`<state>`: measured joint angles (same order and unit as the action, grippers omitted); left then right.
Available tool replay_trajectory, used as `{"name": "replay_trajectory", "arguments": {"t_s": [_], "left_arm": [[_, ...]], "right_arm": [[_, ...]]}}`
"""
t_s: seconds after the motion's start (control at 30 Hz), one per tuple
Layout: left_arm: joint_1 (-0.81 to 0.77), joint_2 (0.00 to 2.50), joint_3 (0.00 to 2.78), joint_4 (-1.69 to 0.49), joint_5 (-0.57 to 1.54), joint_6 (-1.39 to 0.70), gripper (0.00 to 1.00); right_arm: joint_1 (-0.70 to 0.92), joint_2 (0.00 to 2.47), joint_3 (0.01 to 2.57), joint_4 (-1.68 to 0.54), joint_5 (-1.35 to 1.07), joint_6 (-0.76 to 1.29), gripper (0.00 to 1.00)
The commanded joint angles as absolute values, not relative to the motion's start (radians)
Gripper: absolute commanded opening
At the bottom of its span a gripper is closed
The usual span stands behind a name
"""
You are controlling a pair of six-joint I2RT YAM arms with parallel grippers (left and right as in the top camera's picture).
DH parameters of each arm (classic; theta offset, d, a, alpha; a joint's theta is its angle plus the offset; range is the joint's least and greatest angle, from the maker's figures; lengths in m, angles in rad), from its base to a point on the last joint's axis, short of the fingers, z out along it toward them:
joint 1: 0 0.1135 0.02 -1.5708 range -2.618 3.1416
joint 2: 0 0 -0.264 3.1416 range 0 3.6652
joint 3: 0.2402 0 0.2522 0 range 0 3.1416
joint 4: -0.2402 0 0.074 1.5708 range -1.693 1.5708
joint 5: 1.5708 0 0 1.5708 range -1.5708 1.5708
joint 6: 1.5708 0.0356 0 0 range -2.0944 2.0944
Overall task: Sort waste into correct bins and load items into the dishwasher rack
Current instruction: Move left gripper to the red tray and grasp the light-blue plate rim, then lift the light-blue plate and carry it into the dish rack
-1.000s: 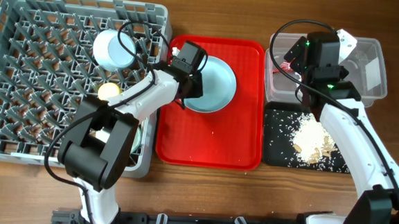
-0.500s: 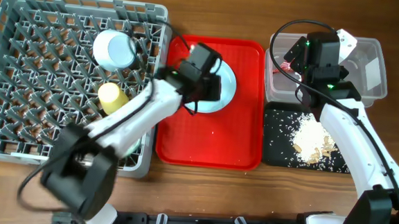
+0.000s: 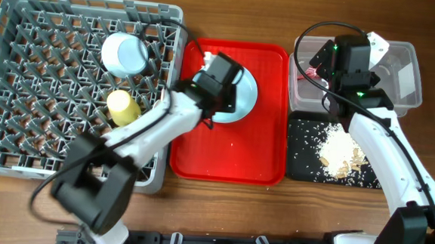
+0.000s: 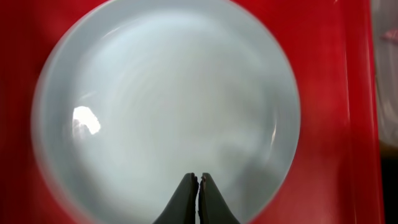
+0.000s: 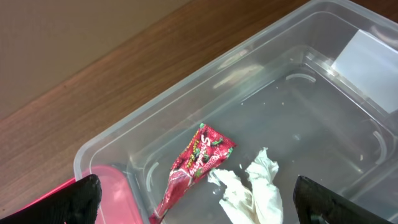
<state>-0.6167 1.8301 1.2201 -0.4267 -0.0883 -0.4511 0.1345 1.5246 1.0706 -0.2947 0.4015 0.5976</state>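
Waste binned: wrapper (image 5: 198, 158) and tissue (image 5: 252, 186) in clear tub (image 5: 348, 118), scraps (image 3: 340, 152) in black tray (image 3: 300, 161). Bowl (image 3: 125, 53) and cup (image 3: 122, 107) racked at left. Plate (image 4: 168, 93) outstanding on red tray (image 4: 348, 124) (left claw (image 4: 198, 186) closed above it; right claw (image 5: 199, 194) open over tub).

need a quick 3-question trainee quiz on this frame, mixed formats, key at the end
1. Multiple choice: which of these sits in the dishwasher rack?
A) yellow cup
B) crumpled tissue
C) snack wrapper

2. True or false: the left gripper is wide open above the light blue plate.

3. Fill in: the rice-like scraps lie in the ___ tray.

Key
1. A
2. False, its fingers are closed together.
3. black; the scraps are in the black tray.
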Motion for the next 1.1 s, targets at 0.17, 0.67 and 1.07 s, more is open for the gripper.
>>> {"name": "replay_trajectory", "arguments": {"t_s": [0.17,0.67,1.07], "left_arm": [[-0.711,2.028,1.210,-0.372,0.260,-0.448,0.07],[-0.532,1.694,1.275,-0.562,0.187,-0.355,0.21],[-0.540,1.833,1.274,-0.674,0.017,-0.187,0.59]], "right_arm": [[0.131,1.513,1.079,-0.292,0.418,0.605,1.00],[0.131,1.513,1.079,-0.292,0.418,0.605,1.00],[0.131,1.513,1.079,-0.292,0.418,0.605,1.00]]}}
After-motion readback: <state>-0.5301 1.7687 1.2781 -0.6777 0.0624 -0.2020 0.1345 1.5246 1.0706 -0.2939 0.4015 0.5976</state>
